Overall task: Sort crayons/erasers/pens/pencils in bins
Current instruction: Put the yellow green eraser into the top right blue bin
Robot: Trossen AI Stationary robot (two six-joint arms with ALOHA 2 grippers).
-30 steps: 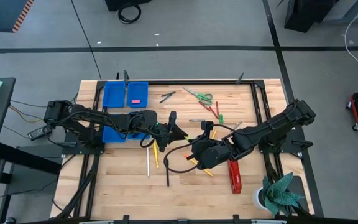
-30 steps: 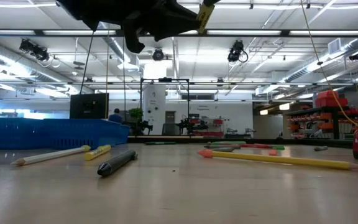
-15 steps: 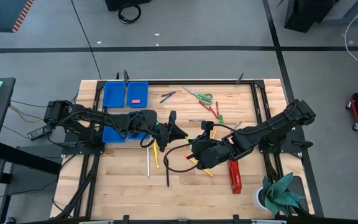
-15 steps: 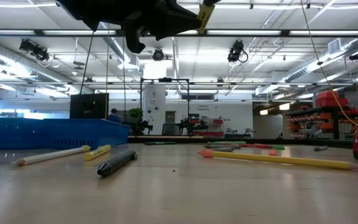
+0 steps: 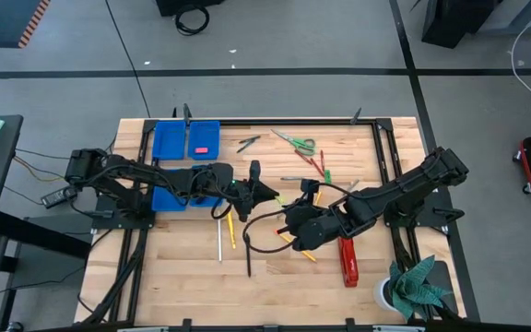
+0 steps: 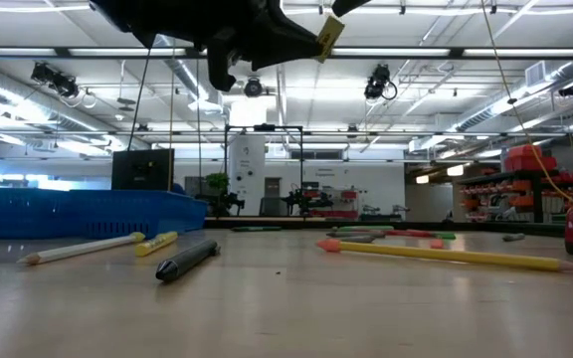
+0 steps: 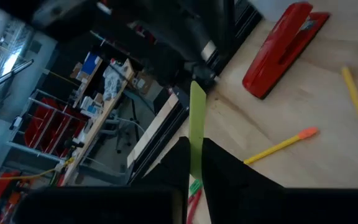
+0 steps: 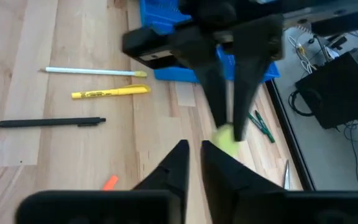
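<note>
Left gripper [image 5: 275, 192] jaws clamp a yellow-green eraser [image 7: 197, 134] above the surface; right gripper [image 5: 290, 205] jaws, narrowly apart just beside it, suggest a handover

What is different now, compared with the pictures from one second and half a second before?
The yellow-green eraser has tilted and dropped slightly between the arms. The left claw now grips it; the right claw has opened and stands clear of it. The pencils, pen, stapler and bins stayed put.
</note>
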